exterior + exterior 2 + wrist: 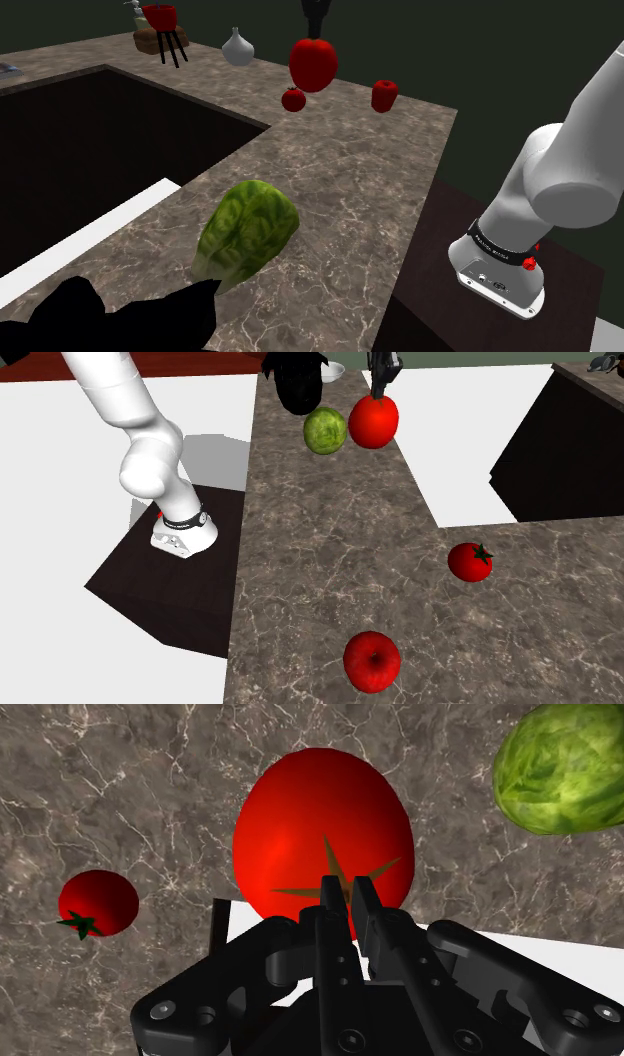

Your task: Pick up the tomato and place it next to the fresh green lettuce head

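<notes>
A large red tomato point(313, 63) point(373, 420) hangs in the air above the marble counter, and my gripper point(316, 28) point(380, 390) is shut on its top. In the wrist view the two fingers pinch the tomato point(320, 834) close to its brown star-shaped calyx, the gripper point(345, 890) nearly closed. The green lettuce head point(248, 232) point(325, 430) point(565, 769) lies on the counter, off to one side of the tomato and below it.
A smaller tomato point(293, 99) point(470, 562) point(97, 902) and a red apple point(385, 95) point(372, 660) rest on the counter point(340, 190). A dark recess point(90, 150) opens beside the lettuce. A white vase point(237, 47) and a red pot on a stand point(160, 20) sit at the back.
</notes>
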Robot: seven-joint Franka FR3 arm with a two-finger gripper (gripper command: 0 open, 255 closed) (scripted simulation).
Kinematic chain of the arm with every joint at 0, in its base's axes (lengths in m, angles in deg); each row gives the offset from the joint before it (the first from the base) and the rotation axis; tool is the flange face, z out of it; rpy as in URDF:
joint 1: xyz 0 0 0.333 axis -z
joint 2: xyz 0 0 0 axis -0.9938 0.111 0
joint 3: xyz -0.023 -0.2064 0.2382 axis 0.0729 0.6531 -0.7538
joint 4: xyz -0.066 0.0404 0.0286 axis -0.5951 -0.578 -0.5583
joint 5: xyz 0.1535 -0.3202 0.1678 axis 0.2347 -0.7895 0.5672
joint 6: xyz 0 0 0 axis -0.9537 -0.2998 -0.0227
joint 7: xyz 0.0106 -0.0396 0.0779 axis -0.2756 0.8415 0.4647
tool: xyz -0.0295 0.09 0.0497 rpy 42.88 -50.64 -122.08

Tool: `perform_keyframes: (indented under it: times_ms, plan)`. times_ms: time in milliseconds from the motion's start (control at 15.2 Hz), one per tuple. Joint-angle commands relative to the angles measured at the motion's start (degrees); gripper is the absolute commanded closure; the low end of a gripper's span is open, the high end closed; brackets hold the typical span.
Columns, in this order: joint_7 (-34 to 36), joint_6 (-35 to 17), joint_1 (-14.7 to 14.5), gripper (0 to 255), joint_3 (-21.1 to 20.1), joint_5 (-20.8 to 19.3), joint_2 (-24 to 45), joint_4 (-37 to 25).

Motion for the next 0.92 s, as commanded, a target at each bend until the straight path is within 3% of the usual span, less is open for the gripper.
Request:
perform_keyframes:
  times_ms: [0, 462, 858]
  plan:
    - [2.69, -0.17, -1.26, 255, -1.34, -0.02, 1.31, -1.33]
    - [11.77, 0.81, -5.93, 255, -5.72, -0.64, 7.40, -8.86]
    - [19.22, 3.29, -10.53, 255, -8.75, -2.09, 15.48, -19.71]
